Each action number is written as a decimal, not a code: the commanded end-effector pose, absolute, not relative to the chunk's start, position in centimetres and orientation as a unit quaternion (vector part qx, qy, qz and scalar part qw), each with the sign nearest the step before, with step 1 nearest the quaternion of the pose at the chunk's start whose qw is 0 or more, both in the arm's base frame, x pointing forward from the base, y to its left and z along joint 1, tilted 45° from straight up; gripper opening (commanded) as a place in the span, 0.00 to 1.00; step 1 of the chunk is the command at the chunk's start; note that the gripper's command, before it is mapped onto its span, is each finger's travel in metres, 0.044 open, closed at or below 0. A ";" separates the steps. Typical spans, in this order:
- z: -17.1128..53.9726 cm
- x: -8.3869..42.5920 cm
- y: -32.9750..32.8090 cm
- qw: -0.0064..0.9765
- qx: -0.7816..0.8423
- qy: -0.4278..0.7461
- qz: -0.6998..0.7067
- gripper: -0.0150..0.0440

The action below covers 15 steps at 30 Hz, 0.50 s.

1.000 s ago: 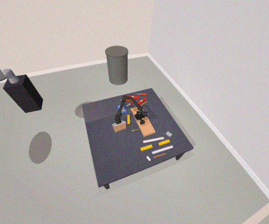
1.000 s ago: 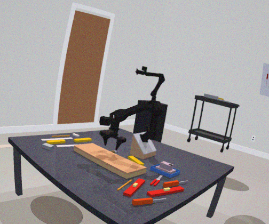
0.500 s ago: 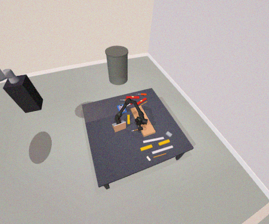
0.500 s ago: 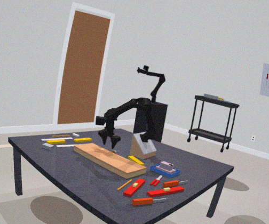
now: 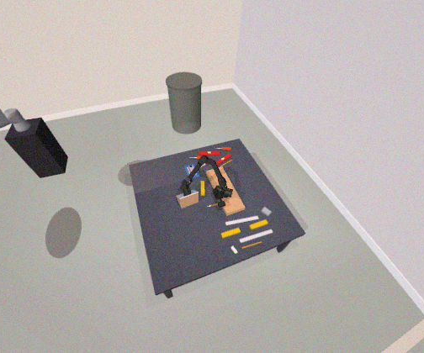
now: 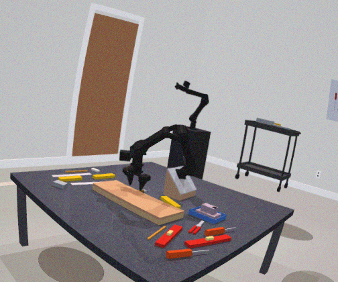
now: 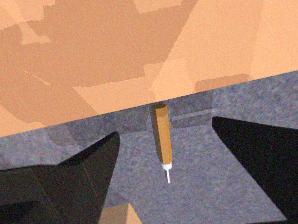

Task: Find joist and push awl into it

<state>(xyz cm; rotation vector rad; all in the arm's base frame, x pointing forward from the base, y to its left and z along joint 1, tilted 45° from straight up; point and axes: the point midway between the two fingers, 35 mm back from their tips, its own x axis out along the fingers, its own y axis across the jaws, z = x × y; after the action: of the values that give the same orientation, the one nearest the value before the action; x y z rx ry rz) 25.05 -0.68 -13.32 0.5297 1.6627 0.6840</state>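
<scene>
The stud finder [image 5: 192,170] [image 6: 209,209], pinkish grey, lies in the blue tray [image 6: 203,217]. The floor panel [image 5: 235,202] [image 6: 162,211] [image 7: 225,37] is a long, light wooden board on the table; shadows fall across it and no hole can be made out. The awl [image 5: 212,205] [image 6: 144,191] [image 7: 162,135] lies on the table beside the panel's long edge, its orange-brown handle end near that edge and its thin metal tip pointing away. My gripper [image 5: 220,203] [image 6: 136,187] [image 7: 164,128] is open and empty above the awl, one finger on each side of the handle in the wrist view.
A yellow block [image 5: 203,188] [image 6: 170,202] lies between the panel and the wedge-shaped wooden block [image 5: 188,201] [image 6: 173,189] near the arm's base. Red levels [image 6: 169,236], orange screwdrivers [image 6: 179,254] and pliers [image 6: 196,227] lie near the tray. White strips [image 5: 242,220] and yellow blocks [image 5: 230,233] lie beyond the panel's other end.
</scene>
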 end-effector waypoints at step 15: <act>-15.4 24.4 1.5 0.588 0.233 0.716 0.295 1.00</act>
<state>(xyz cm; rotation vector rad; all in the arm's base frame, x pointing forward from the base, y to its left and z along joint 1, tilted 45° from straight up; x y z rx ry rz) 24.68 1.03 -15.01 0.5313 1.6622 0.6862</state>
